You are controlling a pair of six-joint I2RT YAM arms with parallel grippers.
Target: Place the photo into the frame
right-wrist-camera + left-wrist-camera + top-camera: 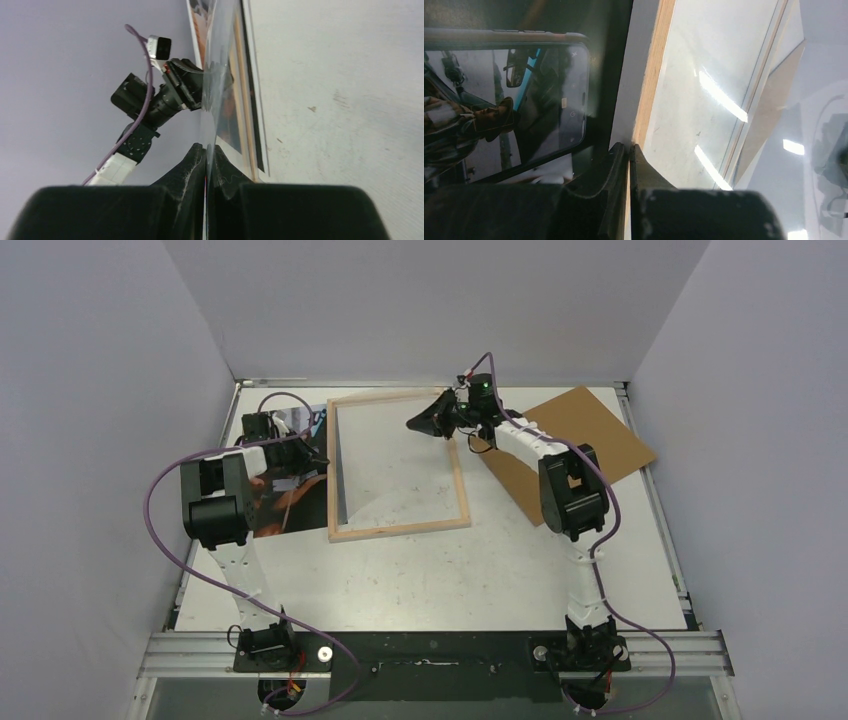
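Light wood frame (398,530), dark orange-and-blue photo (290,508), brown board (590,428).

no legible text, marks on photo (549,105) unreadable

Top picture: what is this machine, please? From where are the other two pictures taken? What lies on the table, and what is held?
These are two robot arms, bolted at the near edge of a white table and seen from above. The other two pictures come from small cameras on their wrists. On the table lie a dark paper photo and a flat brown fibreboard panel. The left gripper is shut on an edge of the thin light wooden picture frame, and the right gripper on its clear pane.
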